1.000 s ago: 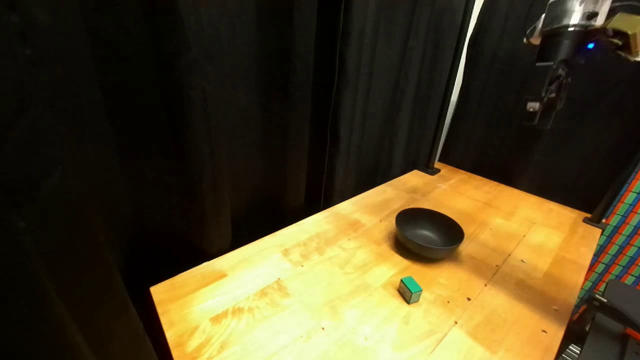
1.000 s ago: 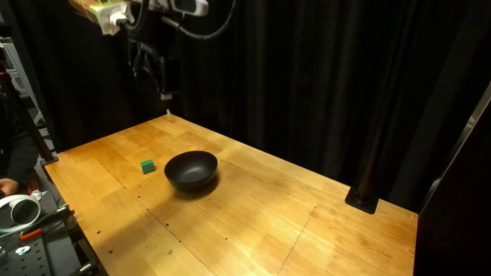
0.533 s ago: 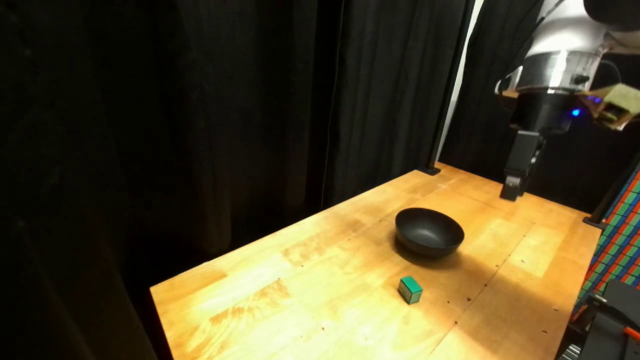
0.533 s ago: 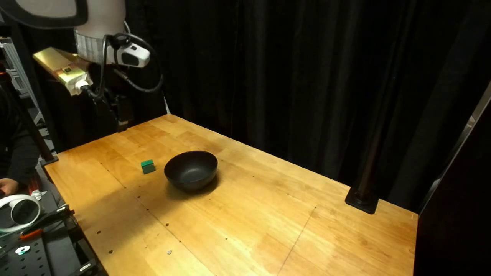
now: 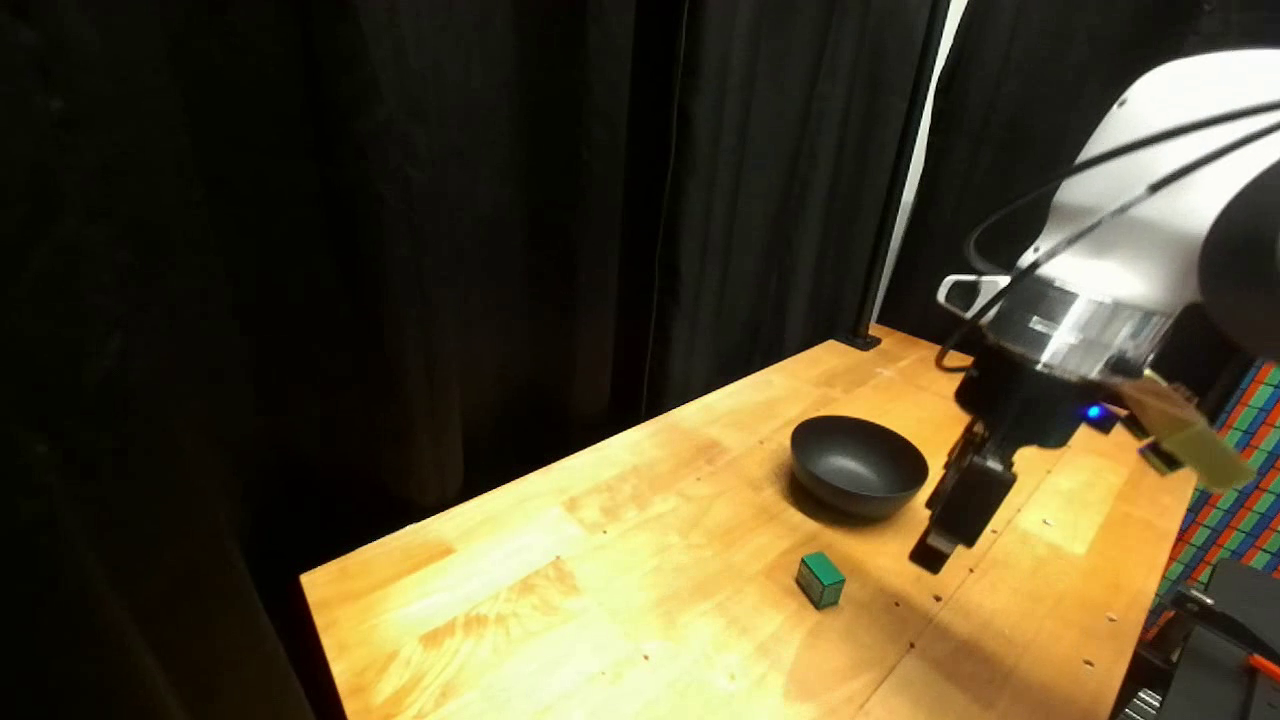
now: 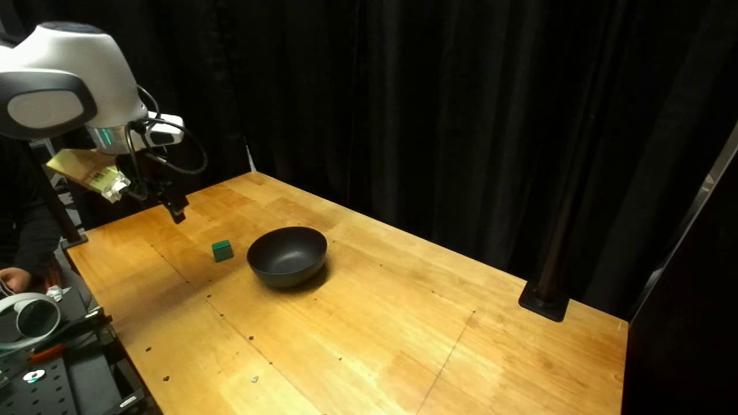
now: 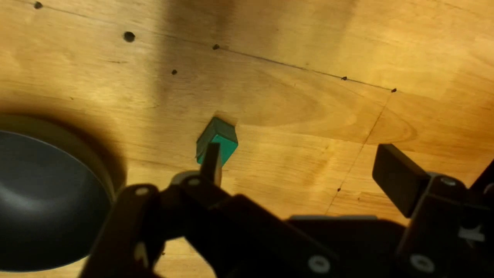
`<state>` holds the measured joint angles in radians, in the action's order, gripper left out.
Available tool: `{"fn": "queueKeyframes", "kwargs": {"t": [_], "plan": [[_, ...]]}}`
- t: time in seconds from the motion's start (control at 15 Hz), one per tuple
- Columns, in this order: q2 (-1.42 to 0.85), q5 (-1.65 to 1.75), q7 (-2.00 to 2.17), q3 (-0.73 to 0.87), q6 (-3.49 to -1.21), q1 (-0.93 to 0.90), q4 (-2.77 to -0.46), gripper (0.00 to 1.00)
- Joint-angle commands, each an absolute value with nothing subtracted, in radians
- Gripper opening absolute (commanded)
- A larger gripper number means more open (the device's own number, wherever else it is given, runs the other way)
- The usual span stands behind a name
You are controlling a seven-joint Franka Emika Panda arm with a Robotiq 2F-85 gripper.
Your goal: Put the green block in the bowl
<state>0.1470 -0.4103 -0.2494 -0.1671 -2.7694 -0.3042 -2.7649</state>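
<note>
Two fingers (image 7: pixel 400 179) stood wide apart, holding nothing; I needed the pincer (image 7: pixel 300 164) centred over the block (image 7: pixel 228 146) below before lowering.

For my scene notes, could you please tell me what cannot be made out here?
Wrist view: part of the green block, behind a claw finger.
Wrist view: part of the black bowl, past the left edge.
Both exterior views: rest of the robot arm, past an edge.

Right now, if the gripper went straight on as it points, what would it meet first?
Probably the wooden table beside the green block, though one of the fingers might clip the block; depth is unclear.
</note>
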Motion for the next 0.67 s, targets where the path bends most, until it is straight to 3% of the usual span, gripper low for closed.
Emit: {"fn": "queueKeyframes", "kwargs": {"t": [0.0,0.27,0.6], "plan": [[-0.062,-0.379,-0.220,-0.201,-2.983,-0.319,-2.712,1.00],[-0.249,-0.199,-0.118,-0.185,-3.104,-0.271,-2.639,1.00],[-0.380,-0.038,-0.005,-0.080,-3.097,-0.298,-2.515,1.00]]}}
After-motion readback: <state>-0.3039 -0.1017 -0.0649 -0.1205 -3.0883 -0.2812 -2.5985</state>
